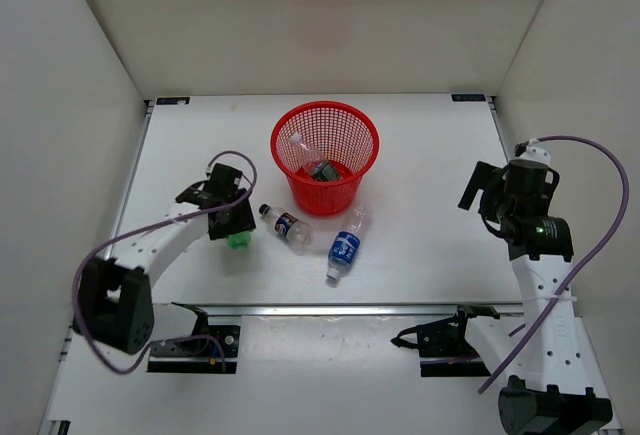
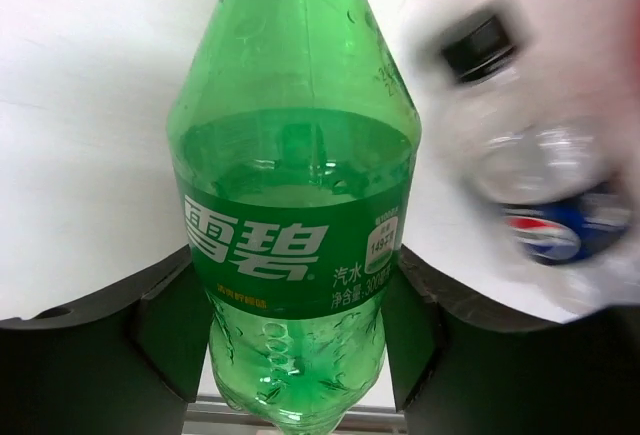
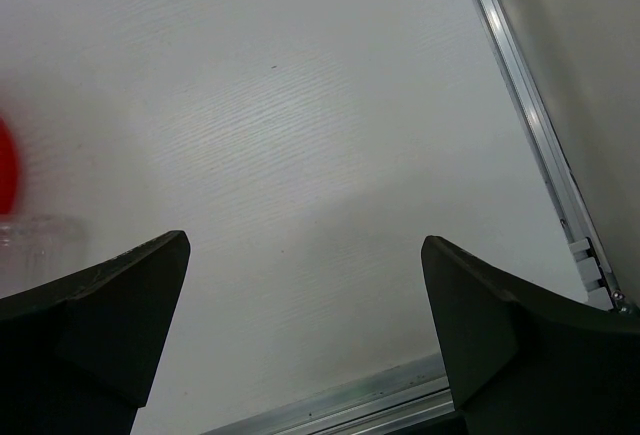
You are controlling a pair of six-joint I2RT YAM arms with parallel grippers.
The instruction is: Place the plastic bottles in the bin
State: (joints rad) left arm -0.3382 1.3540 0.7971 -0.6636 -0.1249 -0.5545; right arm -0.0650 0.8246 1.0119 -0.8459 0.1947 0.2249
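Now left jaws clamp the green bottle (image 2: pixel 295 205), maybe off the desk (image 1: pixel 420 255); bin (image 1: pixel 325 155) sits forward-right, nearer this arm. Right jaws wide, empty.

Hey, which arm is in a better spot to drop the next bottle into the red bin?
Left. The left gripper is shut on the green bottle, not far from the bin. The right gripper is open over the bare table, holding nothing, farther from the bin.
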